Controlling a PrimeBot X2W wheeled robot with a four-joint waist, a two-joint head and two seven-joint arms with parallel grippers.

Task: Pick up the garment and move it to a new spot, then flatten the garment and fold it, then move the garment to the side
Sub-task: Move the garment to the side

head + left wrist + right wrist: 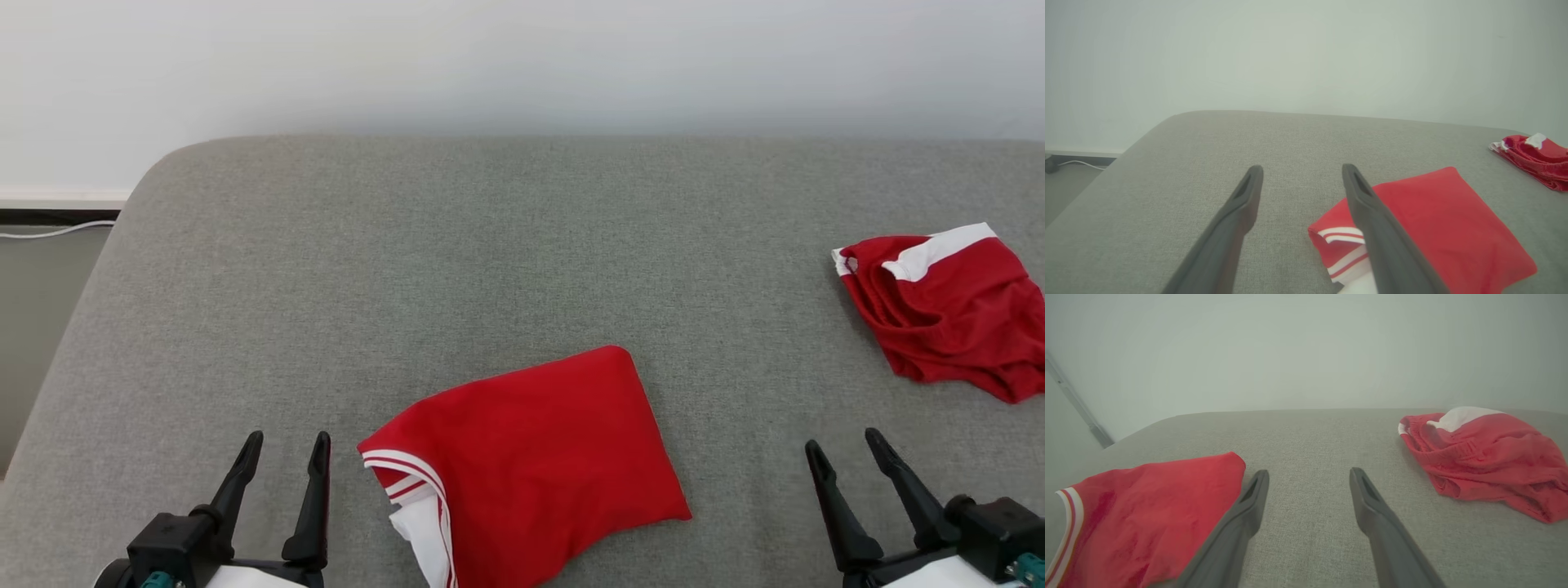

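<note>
A folded red garment (531, 457) with white-striped trim lies flat on the grey cushion near the front edge; it also lies at the right in the left wrist view (1437, 220) and at the left in the right wrist view (1147, 514). My left gripper (286, 453) stands open just left of it, fingers apart with nothing between them (1302, 173). My right gripper (845, 449) stands open well to the garment's right, above bare cushion (1309, 475).
A crumpled red garment (947, 310) with a white band lies at the cushion's right edge (1486, 457). The grey cushion (457, 245) ends at a rounded left corner, with floor and a white cable (57, 231) beyond. A pale wall rises behind.
</note>
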